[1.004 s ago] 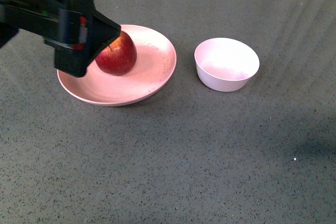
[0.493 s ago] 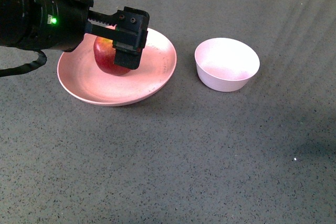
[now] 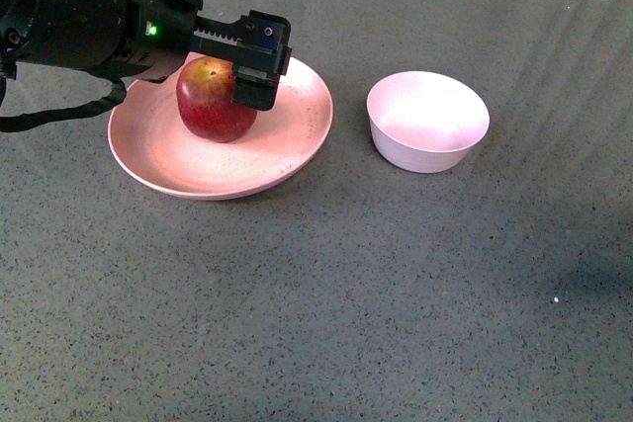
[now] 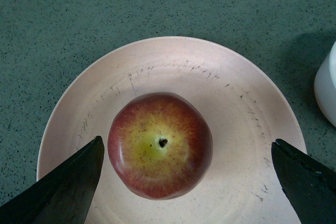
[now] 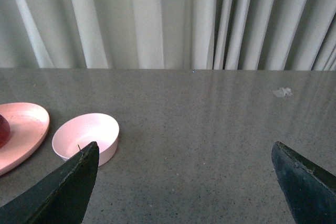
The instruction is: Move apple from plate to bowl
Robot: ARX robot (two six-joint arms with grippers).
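The dark red apple [image 3: 210, 106] sits on the salmon-pink plate [image 3: 297, 130] at the left of the table. My left gripper [image 3: 237, 61] hovers just above the apple, open and empty, with one black finger [image 3: 259, 71] on the apple's right side. In the left wrist view the apple [image 4: 157, 145] lies between the open jaws, nearer one finger [image 4: 73, 182], on the plate [image 4: 236, 108]; my left gripper [image 4: 187, 141] holds nothing. The pale bowl [image 3: 427, 121] stands empty to the right of the plate. My right gripper [image 5: 184, 146] is open, off the table, with the bowl [image 5: 86, 137] and plate [image 5: 23, 129] ahead of it.
The table is a dark grey speckled surface with pale curtains behind its far edge. A small white scrap [image 5: 283, 92] lies far back on the table. A tiny white speck [image 3: 556, 298] lies at the front right.
My left arm has swung right and back across the plate. The gripper now sits over the apple instead of beside its left side. The apple, plate and bowl have not moved.
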